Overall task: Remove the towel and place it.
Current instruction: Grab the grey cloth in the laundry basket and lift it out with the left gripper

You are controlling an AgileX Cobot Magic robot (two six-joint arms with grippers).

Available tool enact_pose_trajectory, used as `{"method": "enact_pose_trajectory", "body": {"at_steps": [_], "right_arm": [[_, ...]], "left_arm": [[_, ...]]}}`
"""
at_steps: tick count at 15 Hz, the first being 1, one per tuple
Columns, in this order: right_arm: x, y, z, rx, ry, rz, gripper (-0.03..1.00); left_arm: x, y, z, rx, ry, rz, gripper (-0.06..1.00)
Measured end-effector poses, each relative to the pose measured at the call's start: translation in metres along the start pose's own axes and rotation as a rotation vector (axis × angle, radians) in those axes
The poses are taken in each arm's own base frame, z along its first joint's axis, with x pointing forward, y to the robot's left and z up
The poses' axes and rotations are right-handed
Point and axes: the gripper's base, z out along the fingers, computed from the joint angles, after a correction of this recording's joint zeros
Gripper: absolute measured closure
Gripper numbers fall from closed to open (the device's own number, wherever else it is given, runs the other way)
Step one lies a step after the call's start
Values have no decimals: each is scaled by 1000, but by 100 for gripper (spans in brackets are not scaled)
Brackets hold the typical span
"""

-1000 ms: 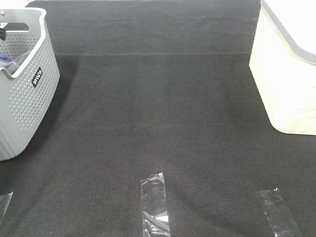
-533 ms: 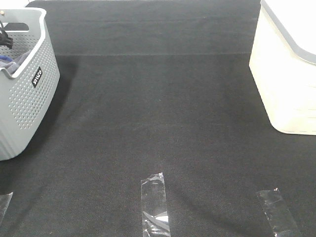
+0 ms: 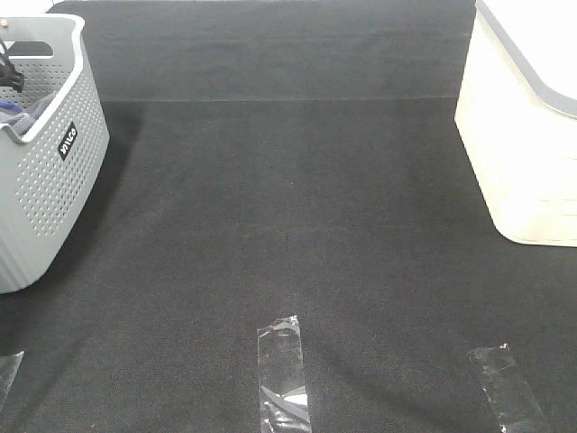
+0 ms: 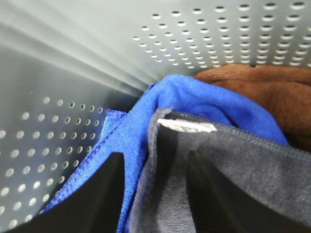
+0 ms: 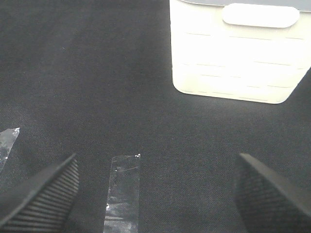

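towel [image 4: 228, 170] lies in the basket [image 4: 218, 29] over a blue cloth [image 4: 194, 102], so it's reachable first. left hand [image 4: 154, 162] straddles its fold, cannot tell if clamped. right hand [image 5: 155, 194] spread wide, empty, over counter [image 5: 97, 73] well apart from basket, likely to leave room.

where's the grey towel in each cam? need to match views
Exterior high: cloth shows in the grey basket, far left; too small to identify.
Left wrist: towel straddled by the left gripper, against the blue cloth.
Right wrist: not in it.
Landmark: basket's perforated wall, exterior high and left wrist; white bin, exterior high and right wrist.
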Motion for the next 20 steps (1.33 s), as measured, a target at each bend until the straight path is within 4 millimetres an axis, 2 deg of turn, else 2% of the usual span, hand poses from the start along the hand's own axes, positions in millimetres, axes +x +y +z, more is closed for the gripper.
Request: {"method": "enact_pose_trajectory", "body": {"at_steps": [3,6,10,15,16,18,20], "right_arm": [[0,0,0,0,0,0,16],[0,0,0,0,0,0,16],[0,0,0,0,0,0,16],[0,0,0,0,0,0,16],[0,0,0,0,0,0,16],[0,0,0,0,0,0,16],[0,0,0,0,0,0,16]], "left_arm": [[0,2,0,-17,-4,15,42],[0,0,3,-16,-4,18,41],[11,-8,23,-14,43,35,42],[6,-5,20,-34,20,43,60],[6,-5,19,-34,18,44,66],[6,-5,19,-34,19,44,88],[6,-5,19,-34,19,44,94]]}}
